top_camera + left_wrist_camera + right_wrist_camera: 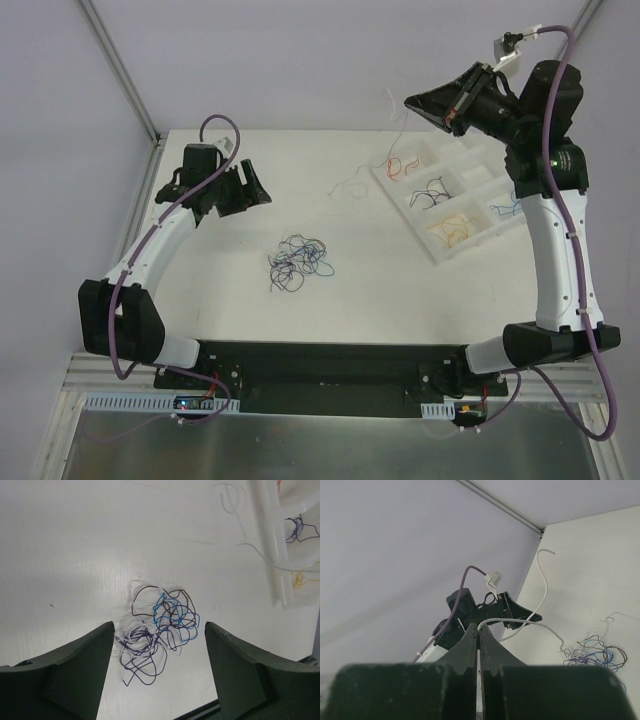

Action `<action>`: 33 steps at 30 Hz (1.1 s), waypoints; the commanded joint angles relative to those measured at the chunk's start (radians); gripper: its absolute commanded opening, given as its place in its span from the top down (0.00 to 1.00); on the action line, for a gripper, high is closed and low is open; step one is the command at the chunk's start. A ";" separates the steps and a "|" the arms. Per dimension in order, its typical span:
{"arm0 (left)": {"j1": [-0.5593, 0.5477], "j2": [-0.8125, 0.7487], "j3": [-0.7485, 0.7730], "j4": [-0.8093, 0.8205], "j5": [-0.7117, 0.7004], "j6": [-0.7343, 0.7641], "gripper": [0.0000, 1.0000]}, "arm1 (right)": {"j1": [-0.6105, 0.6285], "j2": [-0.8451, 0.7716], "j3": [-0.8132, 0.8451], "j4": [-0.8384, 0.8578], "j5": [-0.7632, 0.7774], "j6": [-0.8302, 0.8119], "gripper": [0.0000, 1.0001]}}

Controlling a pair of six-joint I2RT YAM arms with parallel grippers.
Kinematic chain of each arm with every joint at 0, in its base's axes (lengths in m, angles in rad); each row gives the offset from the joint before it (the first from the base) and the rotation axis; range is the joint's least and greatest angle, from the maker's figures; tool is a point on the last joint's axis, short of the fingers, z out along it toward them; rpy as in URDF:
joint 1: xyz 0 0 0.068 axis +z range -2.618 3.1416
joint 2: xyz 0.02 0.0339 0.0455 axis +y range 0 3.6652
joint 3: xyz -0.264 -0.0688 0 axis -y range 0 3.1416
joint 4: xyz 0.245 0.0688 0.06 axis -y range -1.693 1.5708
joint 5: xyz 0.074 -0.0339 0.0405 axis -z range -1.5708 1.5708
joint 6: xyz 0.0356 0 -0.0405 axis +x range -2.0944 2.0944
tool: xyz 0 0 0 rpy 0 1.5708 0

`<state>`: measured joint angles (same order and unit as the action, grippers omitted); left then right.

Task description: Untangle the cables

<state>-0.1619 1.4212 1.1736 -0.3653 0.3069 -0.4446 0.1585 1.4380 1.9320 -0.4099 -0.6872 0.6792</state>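
Note:
A tangle of thin blue, dark purple, black and white cables (298, 262) lies on the white table, in front of the left arm. My left gripper (258, 190) hovers behind and to the left of it, open, with nothing between the fingers. In the left wrist view the tangle (160, 630) lies beyond the left gripper's (159, 624) spread jaws. My right gripper (410, 102) is raised high over the back of the table, shut on a white cable (515, 620) at the right gripper's (479, 626) tips. That cable trails down to the table (352, 184).
A white compartment tray (400, 208) at the right holds separated red-orange, black, yellow and blue wires. The tray's wall (275, 540) shows at the upper right of the left wrist view. A metal frame post (120, 70) rises at the table's back left corner.

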 commanded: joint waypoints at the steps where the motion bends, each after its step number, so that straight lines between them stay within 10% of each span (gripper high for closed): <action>1: 0.004 -0.067 0.044 -0.034 0.104 -0.054 0.27 | 0.019 -0.088 -0.001 -0.015 -0.017 -0.079 0.99; 11: -0.053 -0.070 0.046 -0.032 0.244 -0.108 0.27 | 0.055 -0.119 -0.027 -0.412 0.138 -0.369 0.99; 19: -0.117 -0.038 0.015 -0.034 0.244 -0.126 0.27 | 0.068 -0.203 -0.519 -0.357 0.193 -0.474 0.99; 33: -0.145 0.061 0.149 -0.050 0.304 -0.085 0.26 | 0.197 0.315 -0.449 -0.414 0.253 -0.638 0.99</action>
<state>-0.3016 1.4624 1.2404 -0.4088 0.5621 -0.5571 0.3210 1.6768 1.3968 -0.7837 -0.4438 0.1108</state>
